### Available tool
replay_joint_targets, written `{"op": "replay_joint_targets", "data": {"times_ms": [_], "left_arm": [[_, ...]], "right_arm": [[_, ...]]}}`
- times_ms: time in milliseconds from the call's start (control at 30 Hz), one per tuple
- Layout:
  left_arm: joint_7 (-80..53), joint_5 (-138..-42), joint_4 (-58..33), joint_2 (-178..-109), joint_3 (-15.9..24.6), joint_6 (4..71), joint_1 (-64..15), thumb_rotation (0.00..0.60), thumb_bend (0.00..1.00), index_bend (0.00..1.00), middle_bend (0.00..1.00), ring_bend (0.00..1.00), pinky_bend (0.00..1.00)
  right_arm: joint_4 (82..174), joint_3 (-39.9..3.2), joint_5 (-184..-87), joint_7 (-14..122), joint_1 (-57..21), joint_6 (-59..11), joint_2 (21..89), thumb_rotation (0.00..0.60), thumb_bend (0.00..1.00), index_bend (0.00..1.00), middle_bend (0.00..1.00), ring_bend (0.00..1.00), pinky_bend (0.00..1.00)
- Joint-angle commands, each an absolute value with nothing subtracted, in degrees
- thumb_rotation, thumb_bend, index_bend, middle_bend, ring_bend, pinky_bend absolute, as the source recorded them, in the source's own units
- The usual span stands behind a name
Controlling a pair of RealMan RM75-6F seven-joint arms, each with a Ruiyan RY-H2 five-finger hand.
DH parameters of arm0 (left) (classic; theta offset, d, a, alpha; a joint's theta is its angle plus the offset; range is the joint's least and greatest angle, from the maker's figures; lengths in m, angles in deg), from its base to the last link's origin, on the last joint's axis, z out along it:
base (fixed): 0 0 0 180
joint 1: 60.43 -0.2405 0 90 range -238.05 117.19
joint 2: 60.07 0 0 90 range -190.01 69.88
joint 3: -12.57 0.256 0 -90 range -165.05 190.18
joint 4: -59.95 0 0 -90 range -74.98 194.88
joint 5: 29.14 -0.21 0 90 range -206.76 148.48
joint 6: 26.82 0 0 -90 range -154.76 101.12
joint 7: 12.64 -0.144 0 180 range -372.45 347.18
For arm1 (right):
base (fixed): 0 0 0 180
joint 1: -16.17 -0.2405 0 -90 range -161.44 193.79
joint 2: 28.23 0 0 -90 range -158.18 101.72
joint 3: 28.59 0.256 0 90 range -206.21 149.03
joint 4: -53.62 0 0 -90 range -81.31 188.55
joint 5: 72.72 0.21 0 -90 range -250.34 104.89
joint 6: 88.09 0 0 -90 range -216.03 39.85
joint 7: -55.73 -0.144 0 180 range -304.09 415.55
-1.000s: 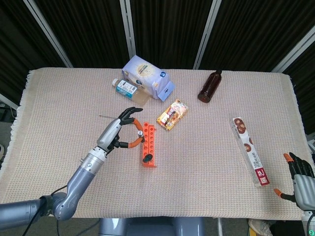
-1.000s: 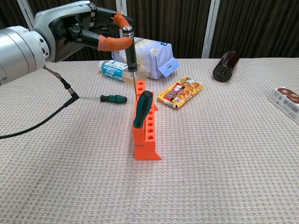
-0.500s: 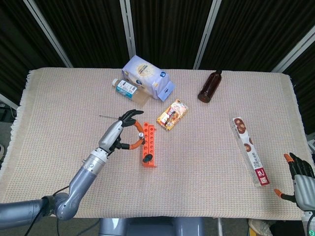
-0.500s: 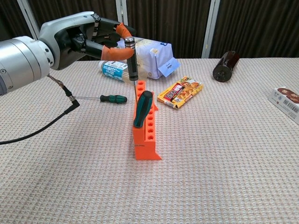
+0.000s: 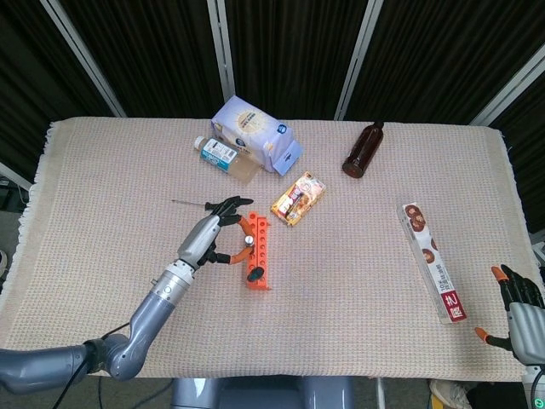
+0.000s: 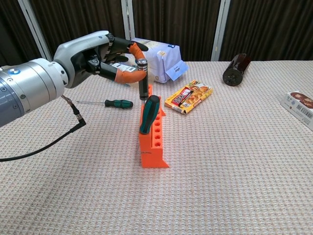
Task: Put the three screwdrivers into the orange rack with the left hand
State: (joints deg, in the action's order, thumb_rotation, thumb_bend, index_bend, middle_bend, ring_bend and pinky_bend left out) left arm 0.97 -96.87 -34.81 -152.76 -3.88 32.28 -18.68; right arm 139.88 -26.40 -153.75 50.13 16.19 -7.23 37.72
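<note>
The left hand pinched the black-handled screwdriver upright, shaft sunk in the orange plastic rack, centre-frame.

Bare cloth lies near and right of the orange rack; snack box and flour bag crowd its far side.

Two screwdrivers upright in orange rack; third screwdriver flat.

Matt orange plastic rack on a coarse woven cloth — far behind it to the right, a glossy brown bottle.
</note>
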Motion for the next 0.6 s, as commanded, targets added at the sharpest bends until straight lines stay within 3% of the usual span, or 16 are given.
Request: {"op": "replay_joint_targets", "data": {"times_ms": [33, 600], "left_arm": [[0.82, -97.32, -34.38, -153.21, -3.58, 32.42, -18.66, 0.6, 0.5, 0.64, 0.1, 0.0, 0.0], [-0.07, -97.6, -32.35, -154.73, -2.73, 32.15, -19.0, 0.6, 0.5, 0.64, 0.1, 0.0, 0.0]], "right_arm": [[139.92, -26.39, -153.72, 50.2, 16.18, -7.24, 37.7, 0.6, 0.0, 0.04, 0.0, 0.0, 0.03], [140.01, -26.35, -153.55, 50.3, 16.13, -7.49, 37.72, 0.6, 0.0, 0.04, 0.0, 0.0, 0.03]]}}
